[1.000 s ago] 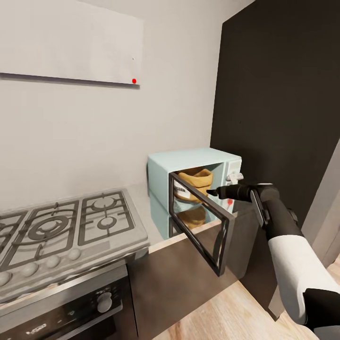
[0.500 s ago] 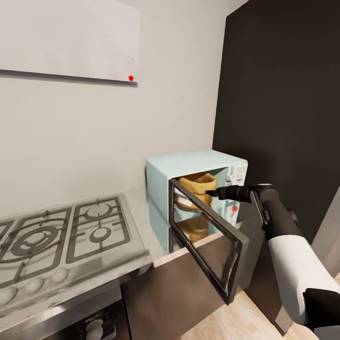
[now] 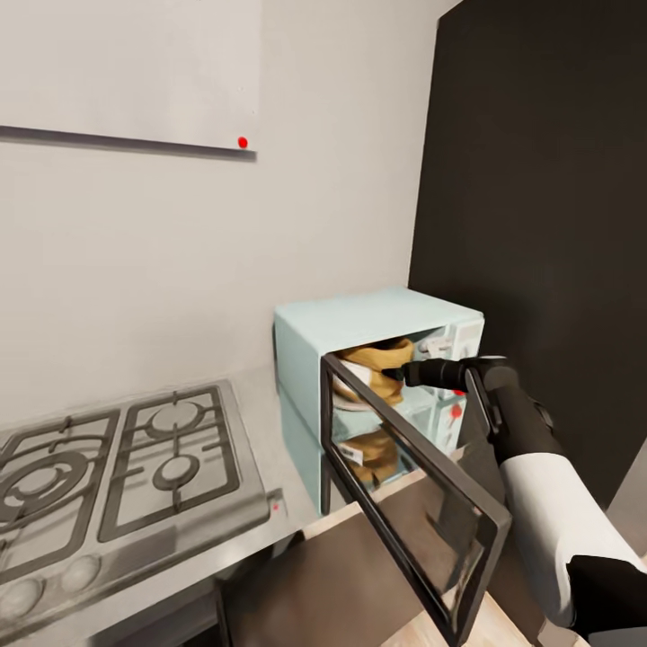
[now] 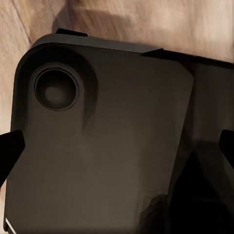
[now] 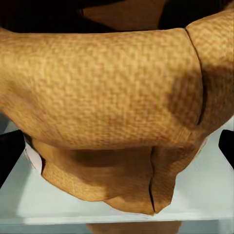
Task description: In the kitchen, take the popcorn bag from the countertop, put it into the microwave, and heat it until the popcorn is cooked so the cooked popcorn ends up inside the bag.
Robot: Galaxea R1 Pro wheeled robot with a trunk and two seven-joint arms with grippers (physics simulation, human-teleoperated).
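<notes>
The popcorn bag point(image 3: 376, 370) sits inside the microwave point(image 3: 373, 316), on its pale floor. The glass door point(image 3: 409, 503) hangs wide open toward the robot. The right gripper point(image 3: 394, 374) reaches in from 3 o'clock, and its tip is at the bag's side. In the right wrist view the bag point(image 5: 107, 97) lies straight ahead, very close, with one dark finger point(image 5: 9, 152) on each side, spread apart and not squeezing it. The right arm is the near one. The left fingers point(image 4: 10, 148) look spread too, holding nothing. The door stands out at 6 o'clock from the box, so the arm likely must pull back before it can swing shut.
</notes>
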